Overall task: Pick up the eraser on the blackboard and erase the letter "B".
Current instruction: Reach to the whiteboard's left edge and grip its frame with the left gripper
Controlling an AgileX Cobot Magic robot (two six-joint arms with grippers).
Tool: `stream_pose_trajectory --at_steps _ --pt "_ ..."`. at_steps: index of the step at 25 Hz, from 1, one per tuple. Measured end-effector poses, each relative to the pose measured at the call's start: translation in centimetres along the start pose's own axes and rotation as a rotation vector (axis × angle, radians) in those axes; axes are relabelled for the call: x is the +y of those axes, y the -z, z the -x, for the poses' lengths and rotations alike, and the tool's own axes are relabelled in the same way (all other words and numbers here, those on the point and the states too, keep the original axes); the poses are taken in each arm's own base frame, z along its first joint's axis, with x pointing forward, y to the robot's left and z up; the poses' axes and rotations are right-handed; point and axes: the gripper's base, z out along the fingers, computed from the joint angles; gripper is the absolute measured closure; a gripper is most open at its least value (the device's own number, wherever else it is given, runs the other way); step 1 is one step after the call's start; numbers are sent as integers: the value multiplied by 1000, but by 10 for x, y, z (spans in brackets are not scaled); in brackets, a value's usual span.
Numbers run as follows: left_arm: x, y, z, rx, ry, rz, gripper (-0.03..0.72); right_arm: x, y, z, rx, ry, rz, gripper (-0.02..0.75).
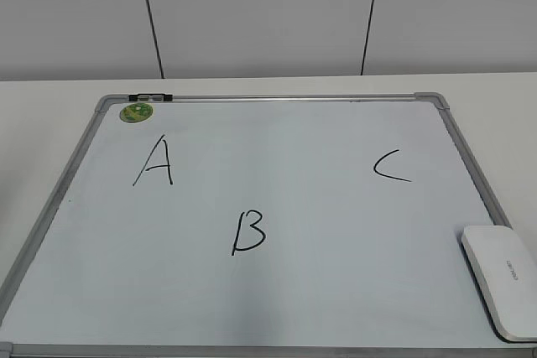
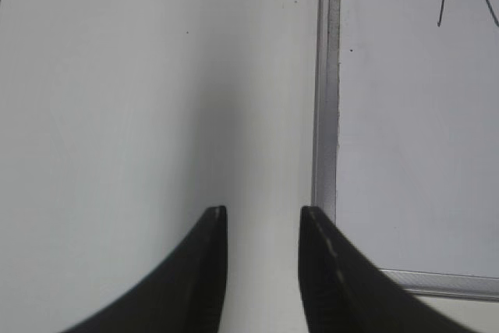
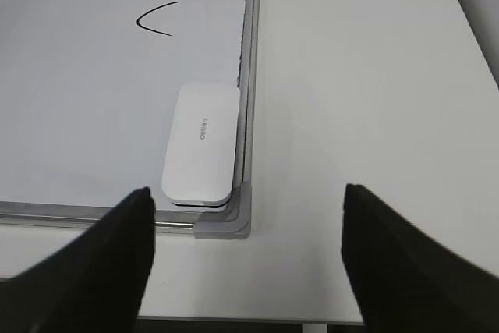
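The blackboard (image 1: 277,123) is a white dry-erase board with a silver frame, lying flat on the table. The black letter "B" (image 1: 249,231) sits near its front middle, between an "A" (image 1: 155,162) and a "C" (image 1: 391,165). The white eraser (image 1: 501,279) lies on the board's front right corner; it also shows in the right wrist view (image 3: 201,144). My right gripper (image 3: 248,193) is open and empty, over the table just in front of that corner. My left gripper (image 2: 263,212) is open and empty, over the table beside the board's left frame (image 2: 325,115). Neither gripper shows in the exterior view.
A round green magnet (image 1: 136,111) sits at the board's far left corner, beside a small black clip (image 1: 151,97) on the frame. The white table (image 3: 366,99) extends to the right of the board; its front edge is close below my right gripper.
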Motion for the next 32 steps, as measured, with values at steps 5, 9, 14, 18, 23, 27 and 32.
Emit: stream_pose_trajectory --at_steps 5,9,14,18,23,27,32 --pt "-4 -34 32 92 -6 5 447 0 0 0 0 0 0 183" --pt "-9 -60 55 146 4 -5 447 0 0 0 0 0 0 183" --pt "-14 -88 82 183 15 -17 447 0 0 0 0 0 0 183" --pt "-16 -112 94 219 15 -15 447 0 0 0 0 0 0 183" --pt "-20 -147 105 290 16 -16 447 0 0 0 0 0 0 183" --pt "-33 -169 114 318 -10 -26 447 0 0 0 0 0 0 183" --pt "-52 -191 121 337 -53 -44 447 0 0 0 0 0 0 183"
